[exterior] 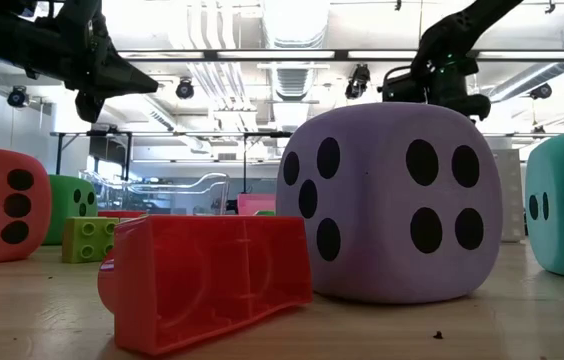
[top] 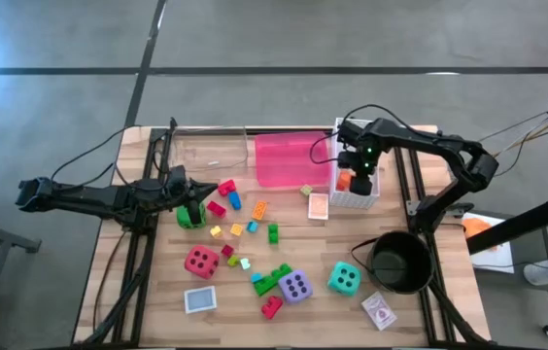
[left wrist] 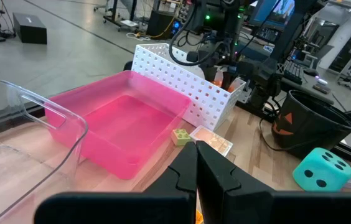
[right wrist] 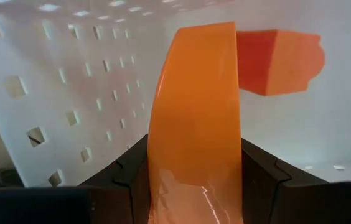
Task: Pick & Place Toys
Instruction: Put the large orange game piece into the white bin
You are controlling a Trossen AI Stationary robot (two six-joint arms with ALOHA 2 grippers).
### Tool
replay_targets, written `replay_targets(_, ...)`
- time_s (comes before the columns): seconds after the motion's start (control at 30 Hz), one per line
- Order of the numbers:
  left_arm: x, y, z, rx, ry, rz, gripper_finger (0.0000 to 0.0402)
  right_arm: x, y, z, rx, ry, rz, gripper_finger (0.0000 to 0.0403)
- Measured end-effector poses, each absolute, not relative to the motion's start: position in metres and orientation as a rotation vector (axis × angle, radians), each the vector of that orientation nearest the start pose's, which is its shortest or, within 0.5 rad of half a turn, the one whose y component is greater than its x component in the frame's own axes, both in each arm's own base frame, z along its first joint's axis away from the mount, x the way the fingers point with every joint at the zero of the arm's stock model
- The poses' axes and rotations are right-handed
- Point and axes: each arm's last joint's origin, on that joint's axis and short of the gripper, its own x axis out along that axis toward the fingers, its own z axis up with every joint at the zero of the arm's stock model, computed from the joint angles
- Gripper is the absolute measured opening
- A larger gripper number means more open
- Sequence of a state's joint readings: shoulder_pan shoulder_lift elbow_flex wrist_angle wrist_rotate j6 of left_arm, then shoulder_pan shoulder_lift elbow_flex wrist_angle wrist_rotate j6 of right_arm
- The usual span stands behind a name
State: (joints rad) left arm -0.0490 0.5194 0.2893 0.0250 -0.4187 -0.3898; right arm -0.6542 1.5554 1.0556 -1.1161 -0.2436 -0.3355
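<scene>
The big dice [top: 295, 286] is purple with black dots, and the one [top: 343, 278] to its right is teal with black dots. The tray [top: 291, 158] is pink, the basket [top: 356, 199] is white with little holes, and the block [right wrist: 194, 137] inside it is orange.

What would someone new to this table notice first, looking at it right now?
Probably the right hand, down inside the white basket at the table's far right, shut on an orange piece. Next, the scatter of toys mid-table: a red die, a purple die and a teal die. The left hand hangs shut over the green die.
</scene>
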Motion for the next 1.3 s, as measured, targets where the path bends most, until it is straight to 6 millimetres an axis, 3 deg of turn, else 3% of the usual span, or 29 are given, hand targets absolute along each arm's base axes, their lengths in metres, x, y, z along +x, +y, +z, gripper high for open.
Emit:
replay_targets(0.47,0.136,0.005,0.218,-0.336,0.126,0.402,0.0004,0.202,-0.146,0.196,0.457,1.503,-0.072,0.016)
replay_targets(1.17,0.136,0.005,0.218,-0.336,0.126,0.402,0.0004,0.205,-0.145,0.195,0.471,1.486,-0.089,0.016)
replay_targets(1.3,0.136,0.005,0.218,-0.336,0.126,0.403,0.0004,0.205,-0.146,0.195,0.497,1.484,-0.122,0.0215)
